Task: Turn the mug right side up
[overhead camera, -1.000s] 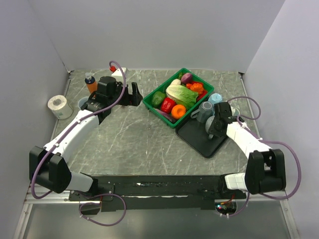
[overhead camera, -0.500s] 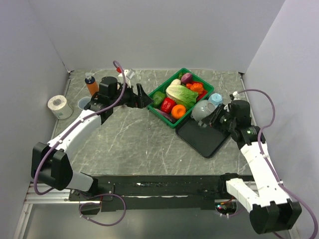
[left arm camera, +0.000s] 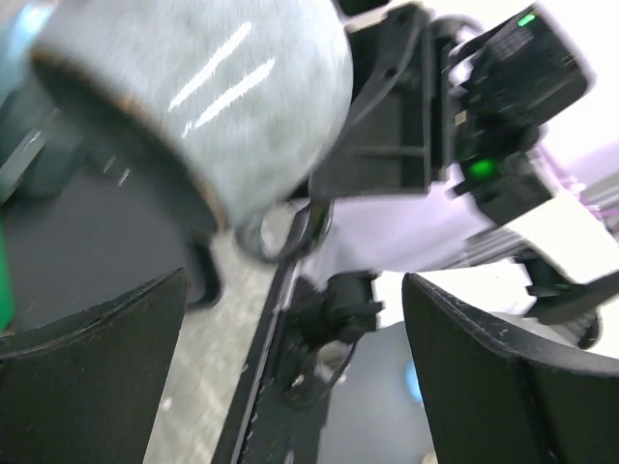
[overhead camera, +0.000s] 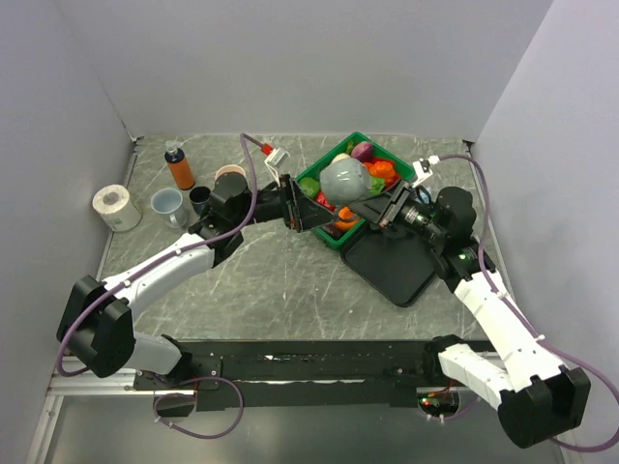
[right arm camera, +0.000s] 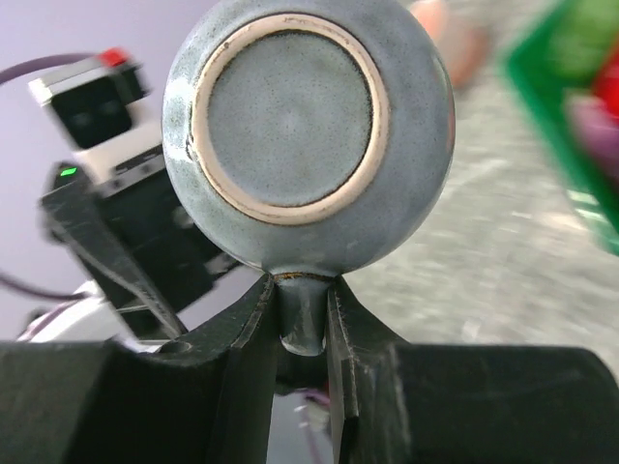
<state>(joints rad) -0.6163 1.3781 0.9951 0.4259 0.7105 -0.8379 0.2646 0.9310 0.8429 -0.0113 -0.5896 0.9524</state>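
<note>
Well above the table (overhead camera: 261, 271), the right arm stretches leftward from its base, forearm near level. The right hand (right arm camera: 303, 300) is narrowed to a pinch on the handle of the grey mug (right arm camera: 290, 126) — mug aloft on its side over the near edge of the green basket (overhead camera: 389, 155), base facing back toward that wrist. The left arm reaches rightward across the table, left hand (left arm camera: 295, 290) spread wide and holding nothing — its fingers sit just beside the mug, no contact visible.
</note>
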